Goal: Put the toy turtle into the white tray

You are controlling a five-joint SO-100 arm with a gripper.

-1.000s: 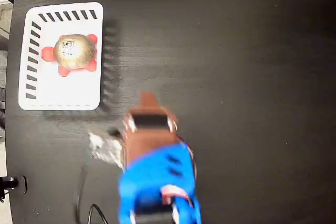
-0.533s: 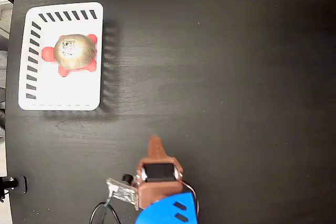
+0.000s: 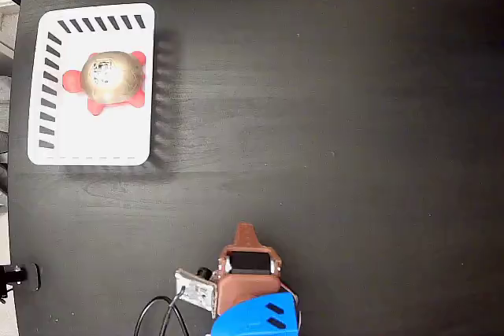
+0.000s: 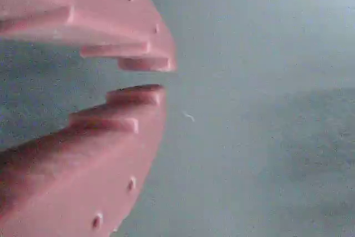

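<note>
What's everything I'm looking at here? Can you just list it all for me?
toy turtle: one, gold-brown shell with red-pink head and legs, lying inside the tray, in its upper half in the fixed view.
white tray: one, white with slanted slots along its rims, upper left of the table.
table: one, black, fills the fixed view.
cable: one, black, bottom edge beside the arm.
arm: one, blue with a brown end, bottom centre, far from the tray.
gripper: one, reddish-brown, holding nothing, a narrow gap between its fingertips in the wrist view.
</note>
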